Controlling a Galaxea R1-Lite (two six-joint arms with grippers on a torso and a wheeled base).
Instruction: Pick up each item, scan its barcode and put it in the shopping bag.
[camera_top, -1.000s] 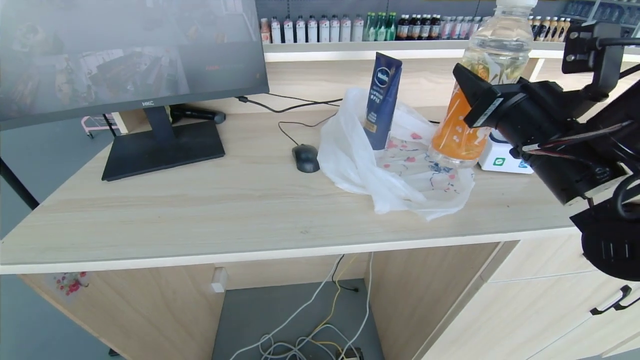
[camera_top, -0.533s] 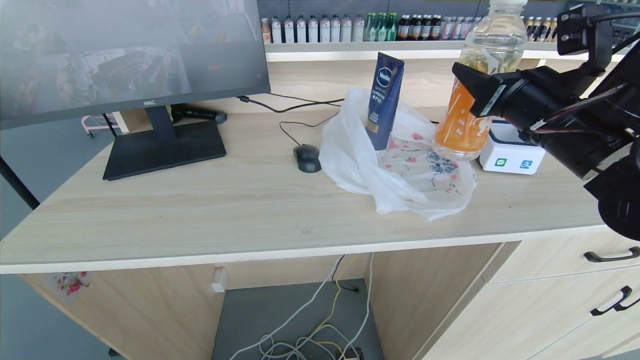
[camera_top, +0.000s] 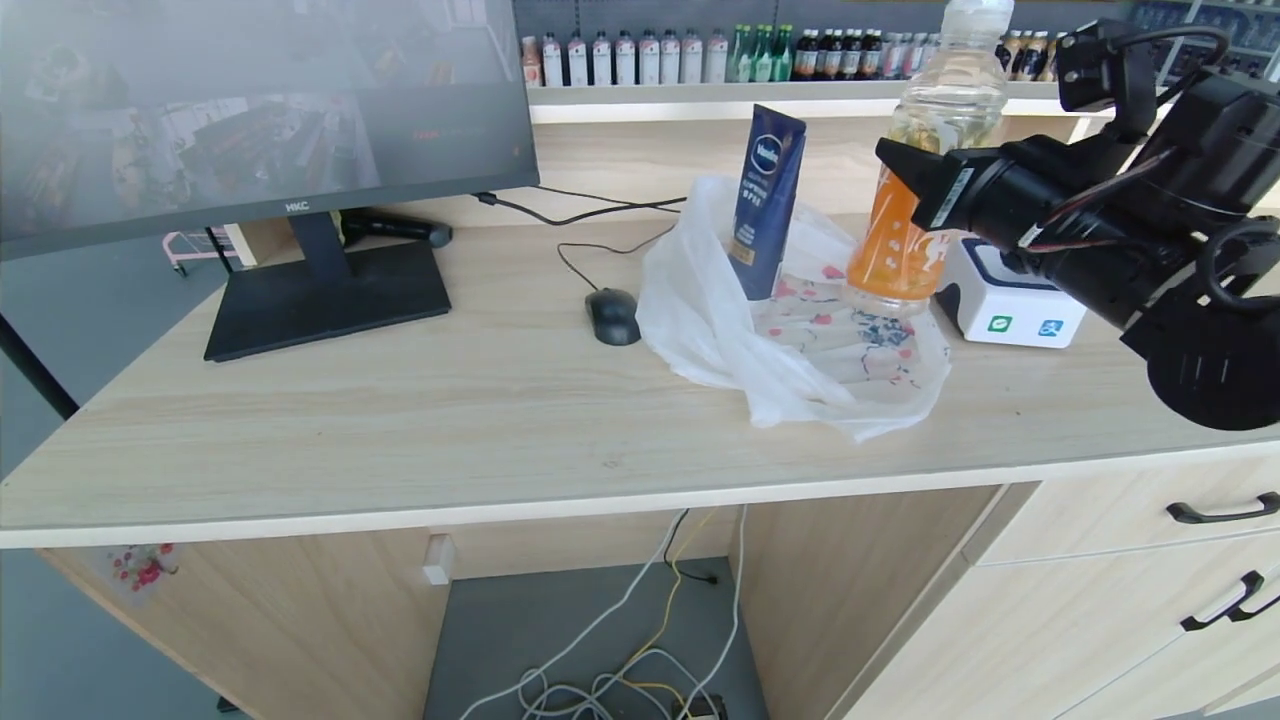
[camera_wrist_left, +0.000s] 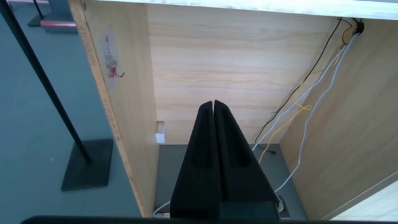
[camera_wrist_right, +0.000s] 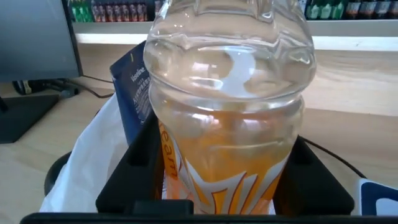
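Note:
My right gripper (camera_top: 915, 180) is shut on a clear bottle with an orange label (camera_top: 905, 215), held upright over the right side of the white shopping bag (camera_top: 790, 340). In the right wrist view the bottle (camera_wrist_right: 230, 124) sits between the black fingers (camera_wrist_right: 140, 162). A dark blue tube (camera_top: 765, 200) stands upright inside the bag, to the bottle's left; it shows as well as the tube (camera_wrist_right: 134, 93) behind the bottle. A white barcode scanner (camera_top: 1010, 300) sits on the counter to the right of the bag. My left gripper (camera_wrist_left: 214, 118) is shut, hanging below the counter in front of the wooden panel.
A monitor (camera_top: 260, 100) on a black stand occupies the counter's left, with a black mouse (camera_top: 610, 315) between it and the bag. Shelves of bottles (camera_top: 760, 55) line the back. Cables (camera_top: 620, 640) hang under the counter. Drawers (camera_top: 1150, 560) are at lower right.
My right gripper has carried the bottle leftward and farther from me, from beside the scanner to over the bag's right side. The scanner is still partly hidden. The left arm is unchanged.

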